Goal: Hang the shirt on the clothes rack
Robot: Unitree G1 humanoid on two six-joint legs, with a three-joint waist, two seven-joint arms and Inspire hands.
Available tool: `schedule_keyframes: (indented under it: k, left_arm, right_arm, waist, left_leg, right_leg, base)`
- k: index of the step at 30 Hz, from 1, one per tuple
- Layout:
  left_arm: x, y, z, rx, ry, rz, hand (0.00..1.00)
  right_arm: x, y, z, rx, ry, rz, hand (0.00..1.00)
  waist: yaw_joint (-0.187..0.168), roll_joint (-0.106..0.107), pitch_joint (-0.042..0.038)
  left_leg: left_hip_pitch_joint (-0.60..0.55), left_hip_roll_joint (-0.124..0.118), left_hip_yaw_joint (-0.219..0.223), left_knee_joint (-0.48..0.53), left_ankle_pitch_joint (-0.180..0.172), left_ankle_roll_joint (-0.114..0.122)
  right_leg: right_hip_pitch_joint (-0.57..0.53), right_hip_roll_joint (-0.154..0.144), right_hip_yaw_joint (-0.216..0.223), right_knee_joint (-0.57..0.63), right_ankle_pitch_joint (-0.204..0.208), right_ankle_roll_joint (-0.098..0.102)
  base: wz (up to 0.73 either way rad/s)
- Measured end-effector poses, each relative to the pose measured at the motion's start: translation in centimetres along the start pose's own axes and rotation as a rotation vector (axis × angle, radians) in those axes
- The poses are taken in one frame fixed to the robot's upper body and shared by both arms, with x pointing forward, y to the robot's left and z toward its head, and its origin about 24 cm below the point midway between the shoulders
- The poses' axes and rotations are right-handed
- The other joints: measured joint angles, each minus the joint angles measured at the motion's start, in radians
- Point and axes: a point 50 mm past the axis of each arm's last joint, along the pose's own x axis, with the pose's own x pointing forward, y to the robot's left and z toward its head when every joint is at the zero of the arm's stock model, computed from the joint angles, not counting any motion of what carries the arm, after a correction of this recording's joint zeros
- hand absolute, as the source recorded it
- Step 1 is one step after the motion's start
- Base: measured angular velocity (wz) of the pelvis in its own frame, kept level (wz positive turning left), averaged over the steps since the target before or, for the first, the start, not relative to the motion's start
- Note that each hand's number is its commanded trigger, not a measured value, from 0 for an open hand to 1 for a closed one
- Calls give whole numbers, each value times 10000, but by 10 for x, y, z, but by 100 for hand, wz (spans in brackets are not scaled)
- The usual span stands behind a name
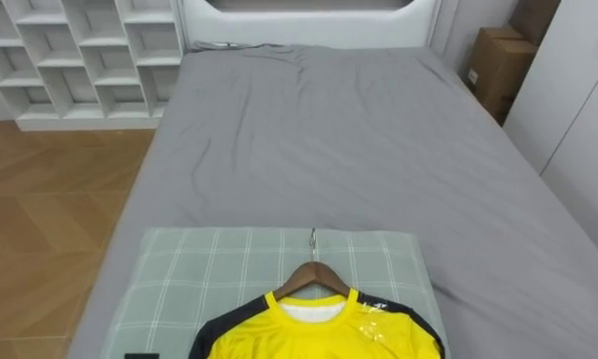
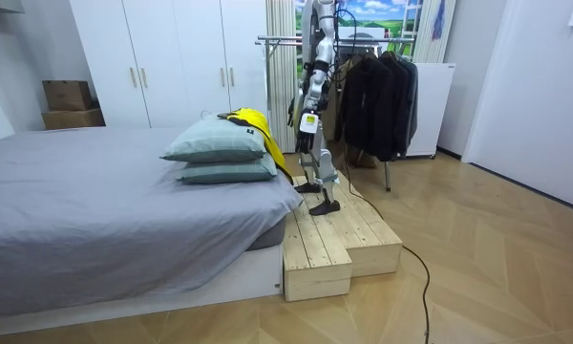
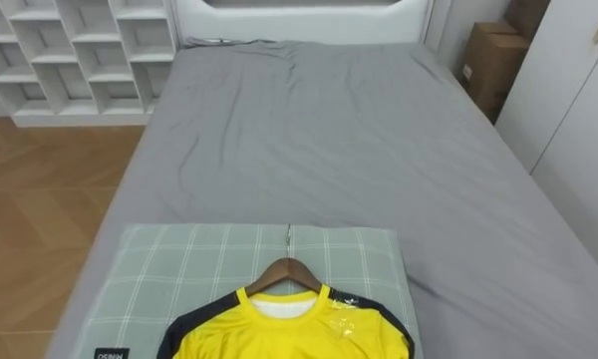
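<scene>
Shirt [image 1: 319, 339]: yellow, on hanger [image 1: 312, 277], lay on pillow [image 1: 199, 269];
Left hand [image 2: 308, 121]: apparently hung at robot's side; it was open and held nothing

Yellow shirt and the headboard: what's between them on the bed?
In the left eye view: the wooden hanger, a strip of checked pillow, then bare grey sheet.

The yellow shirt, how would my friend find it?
Look at the big grey bed. Opposite the headboard lies a green checked pillow, and the yellow shirt rests on top of it. It is the one bright thing there, with dark shoulders and a wooden hanger in its collar.
</scene>
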Motion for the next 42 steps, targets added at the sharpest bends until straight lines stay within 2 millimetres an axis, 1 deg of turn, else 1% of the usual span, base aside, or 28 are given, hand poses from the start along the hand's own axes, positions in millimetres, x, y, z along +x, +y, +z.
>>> schedule_keyframes:
  k: [3,8,10,17,19,21,23,28,31,33,34,36,37,38,42]
  left_arm:
    - [0,5,3,183,-239,759,0]
    - [-3,16,-3,530,-357,2276,0]
    - [-5,21,-2,778,-589,2862,0]
    - [-15,45,17,1036,-1827,5511,0]
    - [-18,48,23,964,-2158,6001,0]
    - [-21,50,29,1076,-2524,6525,0]
    - [-23,52,33,1365,-2835,6937,0]
    - [-27,53,46,1730,-3545,7802,0]
    - [-34,52,62,2233,-4464,8230,0]
    - [-40,47,78,2971,-5502,8540,0]
    - [-42,46,82,3210,-5737,8572,0]
    - [-45,42,90,3983,-6343,8740,0]
    - [-46,41,93,4119,-6510,8792,0]
    - [-50,39,100,4349,-6928,8875,0]
    - [-59,27,123,5255,-8197,8962,0]
  right_arm:
    - [0,0,0,31,25,-31,0]
    - [0,-1,-1,179,-9,-185,0]
    - [0,-2,-1,179,-2,-249,0]
    - [0,-2,0,196,-37,-375,0]
    - [0,-3,-1,193,-17,-406,0]
    - [0,-3,0,188,-39,-428,0]
    - [0,-4,1,161,-140,-451,0]
    - [-1,-8,5,91,-233,-606,0]
    - [-1,-10,7,58,-253,-686,0]
    - [-1,-11,8,0,-299,-758,0]
    - [-1,-11,8,-24,-315,-775,0]
    - [-2,-12,9,-107,-355,-838,0]
    - [-2,-13,9,-136,-375,-842,0]
    - [-2,-14,9,-155,-360,-848,0]
    - [-2,-14,12,-469,-314,-910,0]
  waist:
    - [10,-6,-1]
    - [36,44,1]
    - [36,51,4]
    - [-20,24,4]
    - [-30,29,3]
    - [-142,61,-7]
    - [-232,91,3]
    - [-326,185,-10]
    - [-346,196,-20]
    - [-382,219,-13]
    - [-397,223,-11]
    - [-569,242,-10]
    - [-614,237,-7]
    - [-691,224,2]
    - [-822,244,-11]
  left_leg:
    - [44,5,11,2,-10,-12]
    - [111,8,11,10,-10,-11]
    - [110,8,10,11,-11,-12]
    - [201,3,-51,9,-11,-12]
    - [192,-2,-80,8,-11,-12]
    - [203,-3,-150,12,-11,-12]
    - [195,-4,-170,13,-11,-12]
    - [191,-5,-162,7,-11,-12]
    - [220,-2,-180,25,-10,-13]
    - [256,-7,-169,25,-10,-13]
    - [277,-8,-169,22,-10,-13]
    - [347,-7,-162,14,-10,-13]
    - [345,-7,-161,15,-10,-13]
    - [339,-6,-162,15,-10,-13]
    - [277,-9,-121,19,-10,-13]
  right_leg:
    - [48,2,-3,-4,0,0]
    - [109,7,0,-7,0,0]
    - [115,7,-4,-7,0,0]
    - [261,3,-20,-53,-12,5]
    - [314,3,-40,-151,-11,5]
    - [379,3,-115,-184,-12,5]
    - [380,3,-131,-187,-12,5]
    - [361,3,-125,-182,-12,6]
    - [396,4,-99,-169,-19,4]
    - [420,3,-67,-175,-19,4]
    - [442,3,-65,-174,-19,4]
    - [516,3,-66,-180,-23,4]
    - [515,2,-69,-181,-25,2]
    - [506,2,-72,-181,-27,0]
    - [408,3,-8,-173,-27,0]
  base:
    - [0]
    - [0]
    - [0]
    - [3]
    - [5]
    - [10]
    - [3]
    - [0]
    - [0]
    - [0]
    - [0]
    - [0]
    - [0]
    - [0]
    - [-2]
